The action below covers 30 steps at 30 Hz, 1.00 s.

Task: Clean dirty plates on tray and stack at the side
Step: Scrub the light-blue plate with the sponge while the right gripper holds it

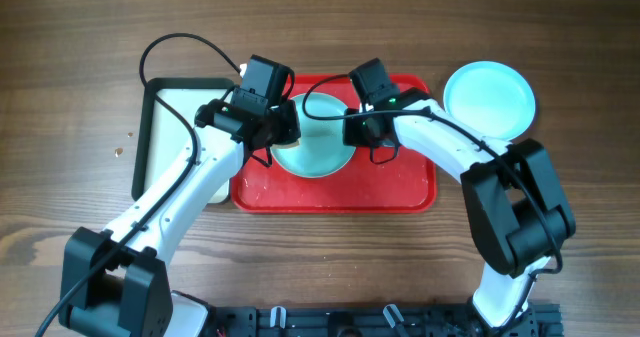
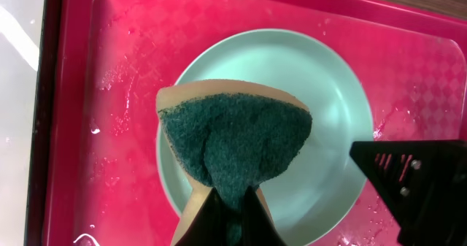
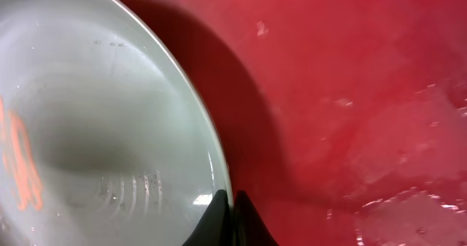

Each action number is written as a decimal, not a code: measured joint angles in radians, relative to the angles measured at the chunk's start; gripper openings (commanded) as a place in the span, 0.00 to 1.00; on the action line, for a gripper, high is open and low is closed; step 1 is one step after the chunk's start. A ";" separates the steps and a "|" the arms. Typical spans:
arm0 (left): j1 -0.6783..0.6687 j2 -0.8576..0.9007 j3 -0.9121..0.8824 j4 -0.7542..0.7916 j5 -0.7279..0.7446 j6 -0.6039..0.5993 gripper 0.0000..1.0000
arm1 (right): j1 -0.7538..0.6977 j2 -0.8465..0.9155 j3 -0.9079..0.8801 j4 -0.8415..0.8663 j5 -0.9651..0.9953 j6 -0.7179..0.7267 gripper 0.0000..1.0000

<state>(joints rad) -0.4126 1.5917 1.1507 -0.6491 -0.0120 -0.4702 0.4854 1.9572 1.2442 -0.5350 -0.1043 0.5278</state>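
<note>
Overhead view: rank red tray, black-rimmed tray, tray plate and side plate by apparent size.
1. Red tray.
2. Black-rimmed tray, partly under the left arm.
3. Side plate and tray plate: they look about alike, and the tray plate is partly covered, so no ranking.

**Colours and Patterns Around the Grippers**

Between the black fingers of the left gripper (image 2: 232, 202): sponge (image 2: 233, 133), dark green face, tan backing. Beneath it: pale aqua plate (image 2: 328, 93) on glossy red tray (image 2: 109, 93), faintly chequered. Out past the right gripper (image 3: 228, 213): second plate (image 1: 489, 97), same aqua.
</note>
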 measured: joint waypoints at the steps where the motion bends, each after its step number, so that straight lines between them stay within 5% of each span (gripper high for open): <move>1: 0.000 0.000 0.000 0.000 0.000 0.000 0.04 | 0.004 0.000 0.000 0.000 0.000 -0.004 0.05; 15: 0.000 0.000 0.000 0.000 0.000 0.000 0.04 | 0.008 0.000 0.000 0.000 0.000 -0.017 0.06; 22: 0.000 0.000 0.000 0.000 0.000 0.000 0.04 | 0.008 0.000 0.000 0.005 0.001 -0.046 0.26; 30: 0.000 0.000 0.000 0.000 0.000 0.000 0.04 | 0.008 0.000 0.000 0.035 0.053 -0.087 0.33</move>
<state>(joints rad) -0.4126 1.5917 1.1507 -0.6491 -0.0124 -0.4702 0.4931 1.9572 1.2442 -0.5003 -0.0509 0.4404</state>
